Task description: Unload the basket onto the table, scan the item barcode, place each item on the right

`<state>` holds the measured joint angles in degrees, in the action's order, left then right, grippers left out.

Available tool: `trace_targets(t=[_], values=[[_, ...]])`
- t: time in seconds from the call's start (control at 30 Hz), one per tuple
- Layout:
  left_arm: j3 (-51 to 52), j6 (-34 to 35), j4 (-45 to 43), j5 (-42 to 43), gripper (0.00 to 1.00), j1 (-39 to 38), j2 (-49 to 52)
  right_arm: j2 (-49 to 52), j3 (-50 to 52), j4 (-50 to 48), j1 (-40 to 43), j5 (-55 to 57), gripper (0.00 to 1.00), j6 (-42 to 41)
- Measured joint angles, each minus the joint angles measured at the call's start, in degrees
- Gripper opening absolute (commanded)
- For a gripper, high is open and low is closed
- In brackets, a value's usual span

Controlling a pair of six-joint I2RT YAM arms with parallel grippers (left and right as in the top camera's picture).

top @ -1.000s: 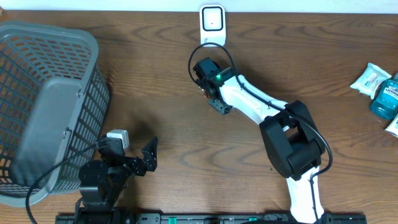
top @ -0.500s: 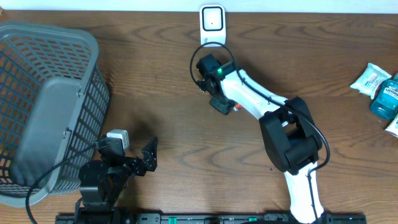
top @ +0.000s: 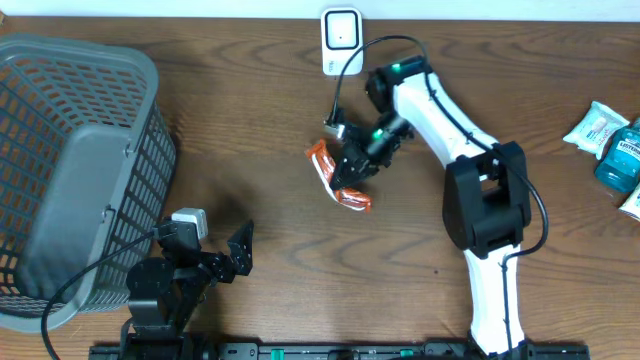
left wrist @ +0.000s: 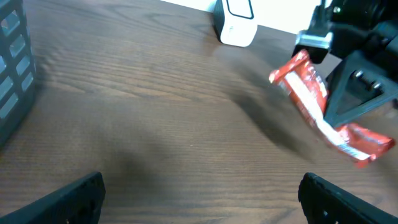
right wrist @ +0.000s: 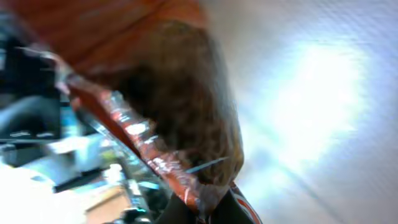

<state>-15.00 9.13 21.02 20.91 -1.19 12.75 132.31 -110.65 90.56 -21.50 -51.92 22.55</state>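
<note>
Right gripper (top: 352,165), centre of the overhead view, jaws clamped on an orange-red snack packet (top: 336,181). The packet hangs tilted from the fingers, clear of the wooden table (top: 250,120), one end toward the lower centre of the frame. White barcode scanner (top: 341,40) stands at the top centre, near but apart from the packet. Left gripper (top: 240,250), lower left, jaws spread wide and holding nothing. Grey basket (top: 70,170) fills the left edge; a white pack (top: 595,127) and teal bottle (top: 620,155) lie at the right edge.
</note>
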Motion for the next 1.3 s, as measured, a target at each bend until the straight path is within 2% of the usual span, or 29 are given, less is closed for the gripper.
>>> trace_targets(t=[0.13,0.2,0.47,0.6,0.7,0.77,0.9,1.07,1.3], values=[[0.0,0.0,0.0,0.0,0.99,0.0,0.0,0.0,0.0,6.4,0.4,-10.3,0.01,1.1],[0.0,0.0,0.0,0.0,0.99,0.0,0.0,0.0,0.1,6.8,0.4,-14.4,0.01,-1.2],[0.0,0.0,0.0,0.0,0.99,0.0,0.0,0.0,0.2,7.0,0.4,-22.3,0.01,-11.1],[0.0,0.0,0.0,0.0,0.99,0.0,0.0,0.0,1.2,7.0,0.4,-24.2,0.01,-12.0],[0.0,0.0,0.0,0.0,0.99,0.0,0.0,-0.7,6.2,6.7,0.4,-24.7,0.01,-11.8],[0.0,0.0,0.0,0.0,0.99,0.0,0.0,-3.2,13.2,6.6,0.6,-24.7,0.01,-10.7],[0.0,0.0,0.0,0.0,0.99,0.0,0.0,-15.6,28.8,7.0,3.6,-24.5,0.01,-6.3],[0.0,0.0,0.0,0.0,0.99,0.0,0.0,-29.0,41.6,7.0,9.0,-27.7,0.01,-1.8],[0.0,0.0,0.0,0.0,0.99,0.0,0.0,-29.8,51.9,7.0,11.1,-33.7,0.01,-1.0]])
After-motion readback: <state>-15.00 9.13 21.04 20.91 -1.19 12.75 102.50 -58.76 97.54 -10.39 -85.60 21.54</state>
